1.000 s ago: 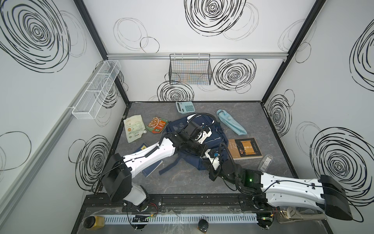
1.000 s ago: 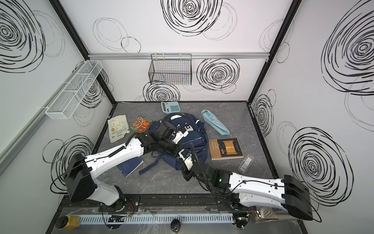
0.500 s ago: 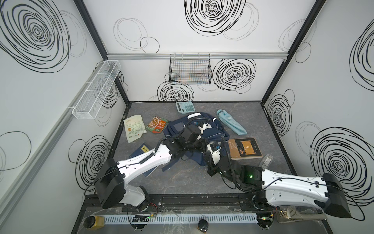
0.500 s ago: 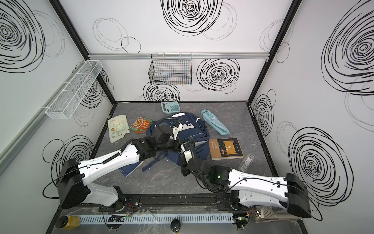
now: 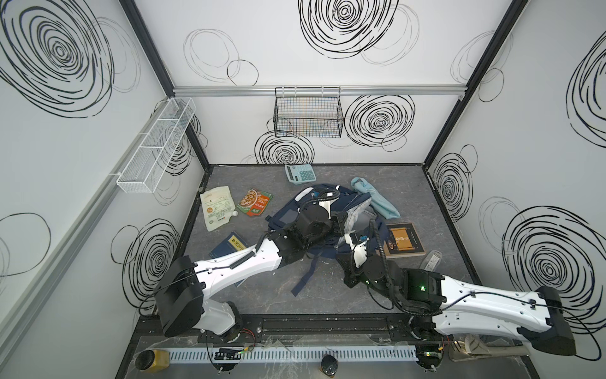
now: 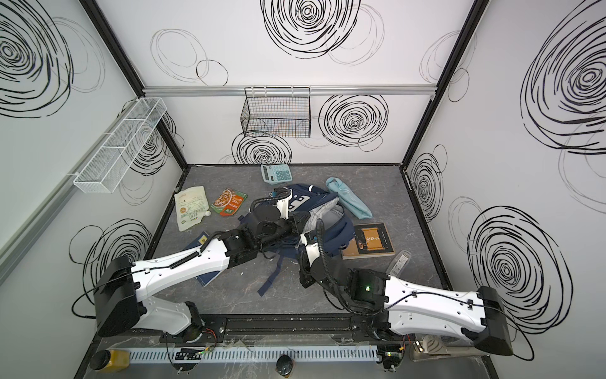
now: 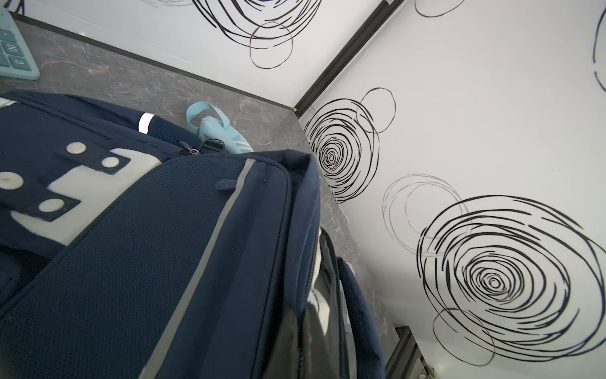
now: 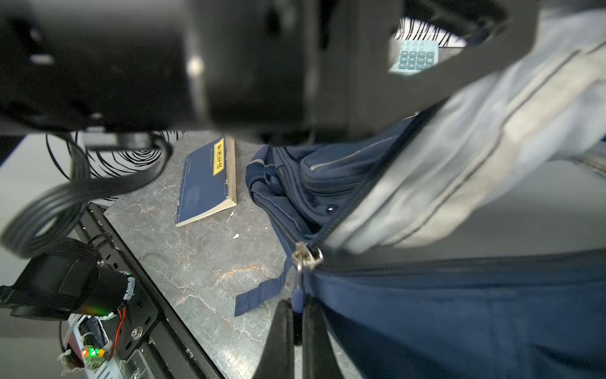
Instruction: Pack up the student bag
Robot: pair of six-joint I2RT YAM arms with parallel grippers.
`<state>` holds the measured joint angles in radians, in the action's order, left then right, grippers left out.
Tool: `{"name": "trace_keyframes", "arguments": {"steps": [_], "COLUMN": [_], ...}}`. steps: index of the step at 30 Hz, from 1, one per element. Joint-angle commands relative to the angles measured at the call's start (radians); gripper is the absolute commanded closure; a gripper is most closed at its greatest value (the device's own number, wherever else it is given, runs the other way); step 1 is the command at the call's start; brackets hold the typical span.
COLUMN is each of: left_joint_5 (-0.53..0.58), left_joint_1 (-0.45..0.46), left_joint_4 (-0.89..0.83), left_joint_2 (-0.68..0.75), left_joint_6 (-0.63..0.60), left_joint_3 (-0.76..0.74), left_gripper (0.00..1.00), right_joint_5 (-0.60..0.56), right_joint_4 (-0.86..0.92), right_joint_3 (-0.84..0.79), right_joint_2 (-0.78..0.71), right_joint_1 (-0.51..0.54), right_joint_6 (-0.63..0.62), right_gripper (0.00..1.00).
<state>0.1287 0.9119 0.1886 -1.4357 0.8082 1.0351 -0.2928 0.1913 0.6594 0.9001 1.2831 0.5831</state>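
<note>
The student bag (image 5: 285,218) (image 6: 337,234) lies in the middle of the grey floor, navy with a white patch, its main opening gaping to show light grey lining (image 5: 355,213). My left gripper (image 5: 341,223) (image 6: 300,223) (image 7: 303,341) is shut on the zip edge of the bag's opening and holds that edge up. My right gripper (image 5: 353,237) (image 6: 308,239) (image 8: 296,315) is shut on the blue zipper pull (image 8: 296,295), which hangs from the metal slider (image 8: 306,257) at the near end of the opening.
A calculator (image 5: 300,173) lies at the back, and a light blue umbrella (image 5: 377,200) touches the bag's right side. A brown book (image 5: 404,242) and a clear packet (image 5: 431,261) lie right. A blue book (image 5: 229,247), a white pouch (image 5: 218,210) and an orange snack packet (image 5: 255,201) lie left.
My left gripper has moved right with the bag's edge, and my right gripper has moved a little farther from the front. The bag's mouth now shows more grey lining.
</note>
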Motion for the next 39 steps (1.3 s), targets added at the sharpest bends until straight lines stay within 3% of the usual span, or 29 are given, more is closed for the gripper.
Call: {"name": "trace_keyframes", "arguments": {"steps": [1, 6, 12, 13, 15, 18, 22, 28, 31, 34, 37, 39], "left_joint_5": [0.173, 0.158, 0.079, 0.044, -0.027, -0.093, -0.184, -0.262, -0.287, -0.33, -0.357, -0.376], "left_joint_1": [-0.042, -0.045, -0.054, -0.057, -0.06, -0.061, -0.076, -0.082, -0.075, -0.073, -0.064, -0.053], "left_joint_4": [0.245, 0.246, 0.235, 0.23, 0.201, 0.144, 0.101, -0.008, -0.088, -0.142, -0.163, -0.166], "left_joint_2": [-0.021, -0.022, 0.009, 0.01, 0.012, 0.009, -0.005, -0.077, -0.105, -0.117, -0.109, -0.115], "left_joint_6": [0.025, -0.001, -0.081, -0.099, -0.153, -0.228, -0.284, -0.424, -0.488, -0.511, -0.53, -0.545], "left_joint_3": [0.048, 0.064, 0.036, 0.034, 0.031, 0.015, -0.04, -0.02, 0.01, 0.03, 0.064, 0.105], "left_gripper": [1.0, 1.0, 1.0, 1.0, 1.0, 1.0, 1.0, 1.0, 1.0, 1.0, 0.72, 0.62], "right_joint_5": [0.195, 0.227, 0.239, 0.242, 0.228, 0.184, 0.114, -0.066, -0.143, -0.112, 0.041, 0.176], "right_joint_4": [-0.142, -0.321, -0.363, -0.352, -0.296, -0.202, -0.046, 0.219, 0.323, 0.34, 0.285, 0.24], "right_joint_3": [-0.041, -0.103, -0.124, -0.121, -0.107, -0.093, -0.078, 0.005, 0.054, 0.043, 0.0, -0.034], "right_joint_2": [0.03, 0.092, 0.122, 0.117, 0.091, 0.02, -0.132, -0.299, -0.312, -0.318, -0.314, -0.299], "right_joint_1": [0.062, 0.065, 0.065, 0.064, 0.064, 0.064, 0.062, 0.019, -0.07, -0.256, -0.525, -0.722], "right_joint_6": [-0.009, -0.048, -0.066, -0.063, -0.046, -0.021, 0.039, 0.139, 0.167, 0.152, 0.11, 0.101], "right_gripper": [1.0, 1.0, 1.0, 0.94, 0.75, 0.59, 0.55, 0.6, 0.61, 0.6, 0.54, 0.49]}}
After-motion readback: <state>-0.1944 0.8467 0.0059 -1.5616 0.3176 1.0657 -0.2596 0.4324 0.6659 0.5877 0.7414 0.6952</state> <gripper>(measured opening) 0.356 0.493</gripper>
